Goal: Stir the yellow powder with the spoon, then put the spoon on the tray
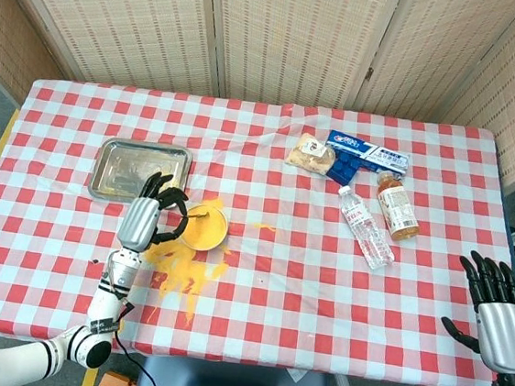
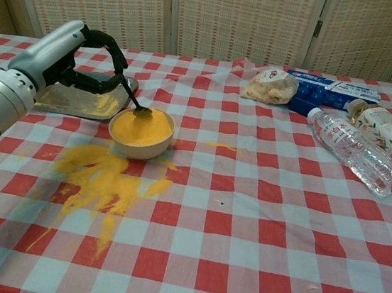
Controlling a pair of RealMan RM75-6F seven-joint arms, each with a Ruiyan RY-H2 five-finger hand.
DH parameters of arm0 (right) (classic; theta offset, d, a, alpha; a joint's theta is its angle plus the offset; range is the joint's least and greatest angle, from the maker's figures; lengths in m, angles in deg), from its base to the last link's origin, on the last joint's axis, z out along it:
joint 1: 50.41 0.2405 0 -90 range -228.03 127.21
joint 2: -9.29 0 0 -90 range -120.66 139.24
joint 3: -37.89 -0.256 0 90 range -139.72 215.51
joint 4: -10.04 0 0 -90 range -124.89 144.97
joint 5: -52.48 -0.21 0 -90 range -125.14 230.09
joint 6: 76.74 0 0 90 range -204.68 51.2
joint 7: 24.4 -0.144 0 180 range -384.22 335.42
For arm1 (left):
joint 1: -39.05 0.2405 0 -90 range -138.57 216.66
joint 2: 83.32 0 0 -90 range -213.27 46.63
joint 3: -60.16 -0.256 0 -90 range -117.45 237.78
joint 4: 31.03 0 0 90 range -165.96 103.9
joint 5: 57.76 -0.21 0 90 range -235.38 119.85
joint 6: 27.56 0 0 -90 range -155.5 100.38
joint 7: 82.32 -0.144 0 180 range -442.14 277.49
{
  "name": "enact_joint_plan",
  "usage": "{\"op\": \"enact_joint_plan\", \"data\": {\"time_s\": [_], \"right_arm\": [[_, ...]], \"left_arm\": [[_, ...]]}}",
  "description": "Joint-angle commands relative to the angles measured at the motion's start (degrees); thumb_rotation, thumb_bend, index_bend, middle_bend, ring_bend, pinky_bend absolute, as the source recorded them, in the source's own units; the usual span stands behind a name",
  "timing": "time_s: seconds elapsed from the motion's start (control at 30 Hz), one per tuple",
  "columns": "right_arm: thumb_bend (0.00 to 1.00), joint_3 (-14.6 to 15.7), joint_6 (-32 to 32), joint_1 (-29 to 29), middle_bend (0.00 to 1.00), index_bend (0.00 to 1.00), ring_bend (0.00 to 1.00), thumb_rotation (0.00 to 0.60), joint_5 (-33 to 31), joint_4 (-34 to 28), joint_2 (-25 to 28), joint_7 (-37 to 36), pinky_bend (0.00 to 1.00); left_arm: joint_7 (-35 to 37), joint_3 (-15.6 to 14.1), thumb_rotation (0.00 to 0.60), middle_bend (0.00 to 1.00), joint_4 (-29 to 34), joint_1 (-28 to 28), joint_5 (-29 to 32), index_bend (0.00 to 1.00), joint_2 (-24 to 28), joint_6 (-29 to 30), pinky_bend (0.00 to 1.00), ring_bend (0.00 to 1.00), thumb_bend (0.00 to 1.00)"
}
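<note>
While the left robot hand (image 2: 63, 59) grips the spoon (image 2: 134, 102), its tip rests in the yellow powder (image 2: 141, 128).

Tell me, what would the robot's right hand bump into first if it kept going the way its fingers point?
Probably nothing nearby: the right hand points up the table's right edge, past the bottles.

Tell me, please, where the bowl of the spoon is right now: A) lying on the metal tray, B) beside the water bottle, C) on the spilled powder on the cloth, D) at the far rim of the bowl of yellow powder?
D: the left hand holds the spoon, its tip at the far edge of the powder bowl.
</note>
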Motion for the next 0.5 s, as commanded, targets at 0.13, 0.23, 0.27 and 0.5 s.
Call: {"op": "enact_joint_plan", "data": {"time_s": [0.13, 0.23, 0.27, 0.5], "right_arm": [[0.06, 0.00, 0.00, 0.01, 0.00, 0.00, 0.00, 0.600, 0.01, -0.01, -0.05, 0.10, 0.00], [0.06, 0.20, 0.14, 0.03, 0.00, 0.00, 0.00, 0.600, 0.23, -0.19, 0.14, -0.41, 0.00], [0.06, 0.28, 0.18, 0.04, 0.00, 0.00, 0.00, 0.600, 0.34, -0.24, 0.24, -0.62, 0.00], [0.06, 0.39, -0.08, -0.05, 0.00, 0.00, 0.00, 0.600, 0.65, -0.33, 0.39, -0.74, 0.00]], "left_arm": [[-0.09, -0.87, 0.600, 0.38, 0.62, 0.07, -0.49, 0.81, 0.51, -0.40, 0.05, 0.10, 0.72], [-0.45, -1.43, 0.600, 0.37, 1.94, 0.32, -0.83, 0.81, 1.09, -0.39, 0.05, 0.10, 0.74], [-0.78, -1.60, 0.600, 0.37, 2.45, 0.42, -0.79, 0.81, 1.31, -0.49, 0.05, 0.10, 0.74], [-1.37, -1.72, 0.600, 0.37, 8.87, 1.12, 2.94, 0.81, 4.40, -4.87, 0.05, 0.10, 0.73]]}}
